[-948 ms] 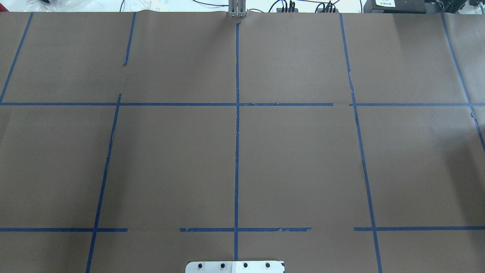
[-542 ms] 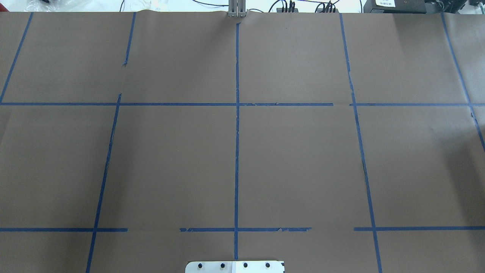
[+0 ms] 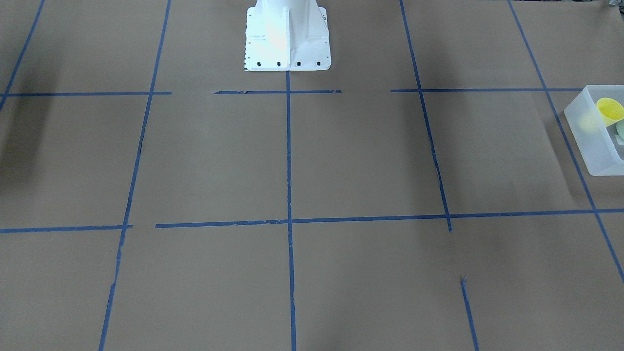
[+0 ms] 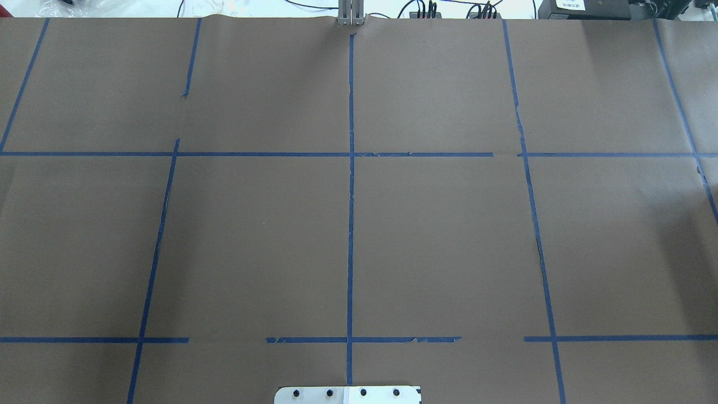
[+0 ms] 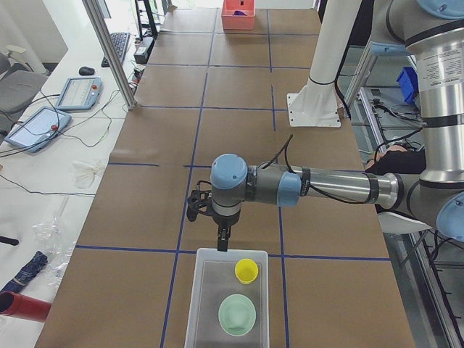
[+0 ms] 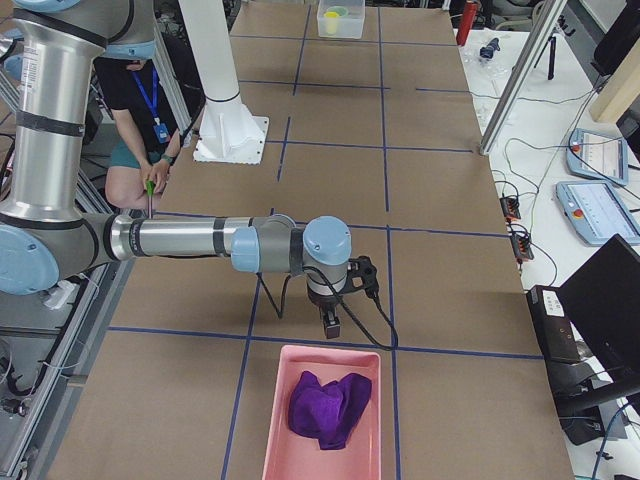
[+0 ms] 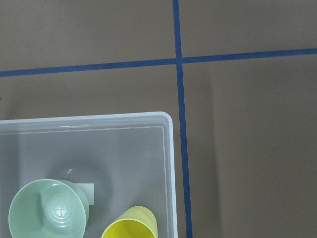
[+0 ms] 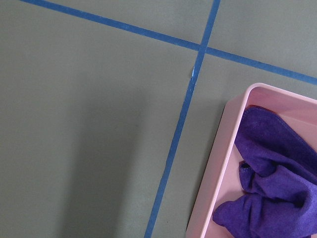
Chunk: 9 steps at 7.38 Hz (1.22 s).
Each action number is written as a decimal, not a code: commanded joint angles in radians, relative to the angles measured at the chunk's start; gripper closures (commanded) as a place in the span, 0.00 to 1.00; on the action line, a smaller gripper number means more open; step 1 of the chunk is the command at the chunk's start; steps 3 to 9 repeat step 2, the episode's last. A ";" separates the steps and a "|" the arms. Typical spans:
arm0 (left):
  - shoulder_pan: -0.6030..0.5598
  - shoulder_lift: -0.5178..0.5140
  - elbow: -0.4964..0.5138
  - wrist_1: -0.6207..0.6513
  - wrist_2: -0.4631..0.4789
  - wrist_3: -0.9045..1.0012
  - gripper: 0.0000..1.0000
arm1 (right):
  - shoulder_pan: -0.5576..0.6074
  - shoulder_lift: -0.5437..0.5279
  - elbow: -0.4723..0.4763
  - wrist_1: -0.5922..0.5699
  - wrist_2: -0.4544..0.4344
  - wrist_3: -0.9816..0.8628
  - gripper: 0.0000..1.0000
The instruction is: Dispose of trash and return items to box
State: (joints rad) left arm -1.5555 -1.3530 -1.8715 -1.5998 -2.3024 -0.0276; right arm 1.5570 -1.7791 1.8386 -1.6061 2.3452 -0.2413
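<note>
The frosted-white box [image 5: 193, 301] stands at the table's left end and holds the yellow cup [image 5: 246, 270] and the mint-green bowl [image 5: 237, 315]. The left wrist view looks down on the box's rim [image 7: 171, 168], with the bowl [image 7: 48, 208] and cup [image 7: 131, 227] inside. The box [image 3: 592, 146] and cup [image 3: 610, 111] also show at the front-facing view's right edge. My left gripper [image 5: 222, 245] hangs just beyond the box's far edge; I cannot tell whether it is open or shut. My right gripper [image 6: 330, 327] hangs beside the pink bin; its state is also unclear.
A pink bin [image 6: 274, 415] with a purple cloth [image 6: 328, 408] sits at the table's right end; it also shows in the right wrist view [image 8: 218, 163]. The white robot base [image 3: 286, 34] stands at mid-table. Blue tape lines cross the brown paper.
</note>
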 commanded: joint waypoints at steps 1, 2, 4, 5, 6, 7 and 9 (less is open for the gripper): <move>0.000 -0.002 0.000 0.000 0.000 0.000 0.00 | -0.005 0.001 -0.001 -0.001 0.002 0.004 0.00; 0.002 -0.002 -0.005 -0.002 0.000 0.000 0.00 | -0.014 0.001 -0.001 -0.002 0.002 0.004 0.00; 0.002 -0.002 -0.005 -0.002 0.000 0.000 0.00 | -0.014 0.001 -0.001 -0.002 0.002 0.004 0.00; 0.002 -0.002 -0.005 -0.002 0.000 0.000 0.00 | -0.014 0.001 -0.001 -0.002 0.002 0.004 0.00; 0.002 -0.002 -0.005 -0.002 0.000 0.000 0.00 | -0.014 0.001 -0.001 -0.002 0.002 0.004 0.00; 0.002 -0.002 -0.005 -0.002 0.000 0.000 0.00 | -0.014 0.001 -0.001 -0.002 0.002 0.004 0.00; 0.002 -0.002 -0.005 -0.002 0.000 0.000 0.00 | -0.014 0.001 -0.001 -0.002 0.002 0.004 0.00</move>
